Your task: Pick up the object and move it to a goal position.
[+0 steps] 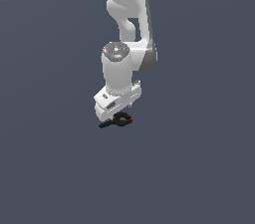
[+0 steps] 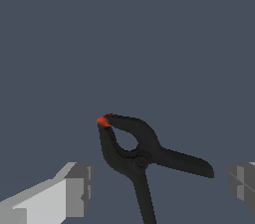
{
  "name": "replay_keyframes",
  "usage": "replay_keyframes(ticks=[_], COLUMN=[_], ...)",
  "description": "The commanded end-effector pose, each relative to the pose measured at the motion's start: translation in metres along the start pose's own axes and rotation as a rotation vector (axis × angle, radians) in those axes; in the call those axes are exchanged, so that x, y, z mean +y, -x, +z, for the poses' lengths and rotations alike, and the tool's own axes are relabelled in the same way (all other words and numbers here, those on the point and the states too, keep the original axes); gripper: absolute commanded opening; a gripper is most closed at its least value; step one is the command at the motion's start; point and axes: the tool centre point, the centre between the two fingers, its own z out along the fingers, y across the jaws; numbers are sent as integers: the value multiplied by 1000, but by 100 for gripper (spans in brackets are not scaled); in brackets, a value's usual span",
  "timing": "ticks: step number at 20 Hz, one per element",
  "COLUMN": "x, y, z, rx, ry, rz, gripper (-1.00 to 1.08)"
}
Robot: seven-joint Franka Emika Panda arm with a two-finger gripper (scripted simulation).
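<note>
The object, a small black spring clamp (image 1: pixel 118 120) with a red-orange tip, lies flat on the dark grey floor. In the wrist view the clamp (image 2: pixel 134 151) sits between my two grey fingers (image 2: pixel 78 188), its two handles splayed and its red-orange tip pointing away from the camera. My white gripper (image 1: pixel 115 114) hangs low, directly over the clamp, and its body hides part of the clamp in the exterior view. The gripper (image 2: pixel 159 185) is open wide, with a fingertip on each side of the clamp and a gap to each. Nothing is held.
A uniform dark grey floor (image 1: pixel 199 168) fills both views. The white arm (image 1: pixel 127 29) rises above the gripper toward the exterior view's top.
</note>
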Motion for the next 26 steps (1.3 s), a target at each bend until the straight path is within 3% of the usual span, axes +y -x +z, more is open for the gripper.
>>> replay_keyframes(ticks=[1, 26], x=[1, 2], y=[4, 35], z=[6, 56], rx=[-3, -16], ry=[0, -18], rz=[-69, -695], gripper=[100, 100])
